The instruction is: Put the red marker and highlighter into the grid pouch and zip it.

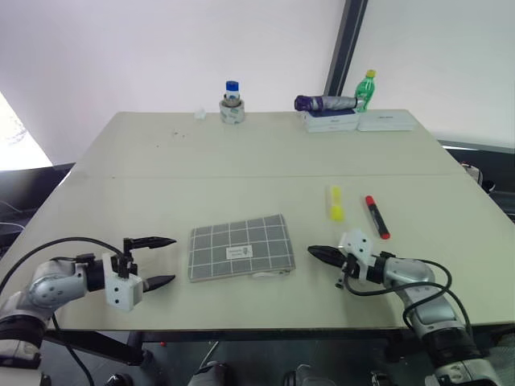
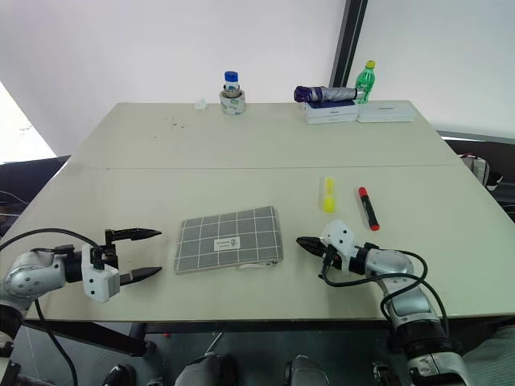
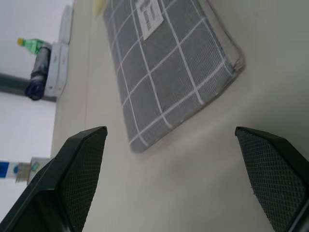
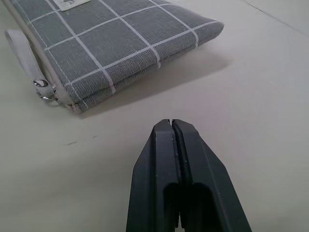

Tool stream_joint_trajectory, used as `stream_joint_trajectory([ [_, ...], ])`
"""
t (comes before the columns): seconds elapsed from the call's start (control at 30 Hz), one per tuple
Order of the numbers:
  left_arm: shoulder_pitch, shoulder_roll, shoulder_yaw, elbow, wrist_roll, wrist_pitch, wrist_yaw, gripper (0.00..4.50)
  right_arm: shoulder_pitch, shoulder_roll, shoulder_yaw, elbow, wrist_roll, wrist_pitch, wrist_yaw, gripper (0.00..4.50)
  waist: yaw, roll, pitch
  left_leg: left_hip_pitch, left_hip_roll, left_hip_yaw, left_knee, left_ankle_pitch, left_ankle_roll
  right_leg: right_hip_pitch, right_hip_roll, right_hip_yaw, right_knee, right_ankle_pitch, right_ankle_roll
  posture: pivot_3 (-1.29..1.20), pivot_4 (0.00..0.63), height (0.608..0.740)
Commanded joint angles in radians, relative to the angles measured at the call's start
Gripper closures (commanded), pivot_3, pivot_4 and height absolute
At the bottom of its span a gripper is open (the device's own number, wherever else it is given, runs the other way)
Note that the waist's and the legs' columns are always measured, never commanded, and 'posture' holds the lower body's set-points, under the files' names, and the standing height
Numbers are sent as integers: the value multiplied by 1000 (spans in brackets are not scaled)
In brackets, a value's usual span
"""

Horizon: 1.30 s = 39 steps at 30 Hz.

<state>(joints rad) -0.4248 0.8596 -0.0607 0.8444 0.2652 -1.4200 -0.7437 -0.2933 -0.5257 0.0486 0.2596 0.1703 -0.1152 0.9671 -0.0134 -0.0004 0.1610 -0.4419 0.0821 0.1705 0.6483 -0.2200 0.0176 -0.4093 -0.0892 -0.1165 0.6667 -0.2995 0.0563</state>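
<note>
At the near middle of the tabletop (image 1: 241, 173) lies the grid pouch (image 1: 240, 247), flat, label up, zipper edge toward the near side with its white pull tab (image 4: 21, 55) at the near right corner. Looks zipped; can't tell for sure. Highlighter (image 1: 335, 203) sits at about 1 o'clock from the pouch, red marker (image 1: 376, 216) just beside it to the right, apart, both lying loose and well clear of the pouch.

Left gripper (image 1: 154, 261) at 9 o'clock of the pouch, jaws wide apart, empty, aimed at the pouch's left edge. Right gripper (image 1: 320, 253) at 3 o'clock of the pouch, jaws pressed together, holding nothing, tip near the pouch's right corner, not touching.

Handling, as a judgement: pouch is soft thin fabric, light, likely slides and bunches if pushed; one side needs pinning while the tab gets pulled. Tab is small and floppy, best pinched by its end. Pens are light, stiff, smooth plastic, round, so they probably roll; grip each across the middle of the barrel. Marker's cap end is thicker, so mid-body is safer.

Far edge clutter: bottle (image 1: 366, 87), boxes (image 1: 358, 121), tape roll (image 1: 232, 108).
</note>
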Motion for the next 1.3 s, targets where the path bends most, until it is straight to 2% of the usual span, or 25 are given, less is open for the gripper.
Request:
stream_joint_trajectory([
  [0.03,-39,-7,-24,54,127,-46,79,0,-29,20,28,-39,-26,-19,-20,4457,0,0,0,0,0,0,0,0,0,0,0,0,0,0,0,0,150,740],
  [0.23,-94,-11,-61,95,349,-67,240,0,-66,44,69,-12,-81,-32,-59,4457,6,1,-1,0,0,0,0,0,0,0,0,0,0,0,0,0,150,740],
  [0.57,-151,-26,-179,78,568,-58,480,0,-113,69,111,24,-122,-63,-70,4457,12,6,-4,1,-1,0,1,0,0,2,0,0,1,0,1,0,150,740],
  [0.83,-195,-21,-250,67,639,-48,621,0,-123,69,148,49,-169,-79,-83,4457,27,7,-5,2,0,1,3,0,0,2,0,1,2,0,1,0,150,740],
  [1.13,-159,51,-268,56,608,-47,695,0,-193,-24,101,128,-268,-78,-206,4457,20,7,-5,2,0,3,2,0,0,1,0,2,2,0,1,0,150,740],
  [1.3,-118,72,-272,12,593,-42,717,0,-197,-47,108,75,-255,-43,-181,4457,2,7,-5,2,1,7,0,1,-1,-1,1,3,3,0,2,0,150,740],
])
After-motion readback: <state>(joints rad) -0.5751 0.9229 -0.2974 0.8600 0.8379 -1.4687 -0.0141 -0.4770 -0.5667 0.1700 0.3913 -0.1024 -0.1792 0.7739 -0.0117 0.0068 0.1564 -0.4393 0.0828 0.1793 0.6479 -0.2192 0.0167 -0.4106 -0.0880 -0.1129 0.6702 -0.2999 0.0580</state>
